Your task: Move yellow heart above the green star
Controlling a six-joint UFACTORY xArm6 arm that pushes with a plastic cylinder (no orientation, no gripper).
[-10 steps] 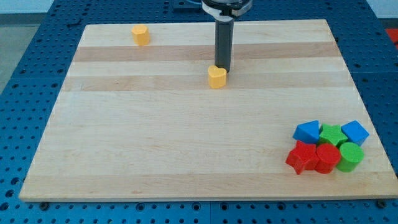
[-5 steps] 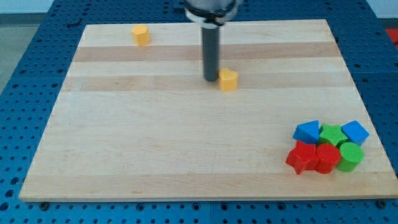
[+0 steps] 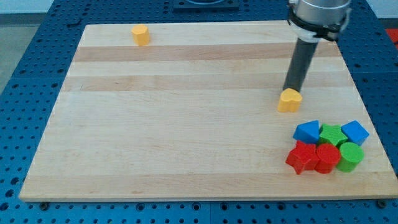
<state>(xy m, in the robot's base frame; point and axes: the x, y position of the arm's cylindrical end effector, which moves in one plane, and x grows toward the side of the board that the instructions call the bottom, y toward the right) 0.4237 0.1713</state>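
The yellow heart [image 3: 289, 100] lies on the wooden board [image 3: 174, 137] at the view's right, up and to the left of the block cluster. My tip [image 3: 291, 91] touches the heart's top edge, the rod rising toward the view's top right. The green star [image 3: 333, 135] sits in the cluster at the lower right, below and to the right of the heart, with a gap between them.
Around the green star are a blue triangle-like block [image 3: 306, 131], a blue block [image 3: 354, 132], a red star [image 3: 301, 156], a red cylinder [image 3: 327, 157] and a green cylinder [image 3: 351, 156]. A second yellow block [image 3: 140, 35] sits at the top left.
The yellow heart has slid far to the right and a little down. My tip moved from its left side to its top edge, travelling right with it.
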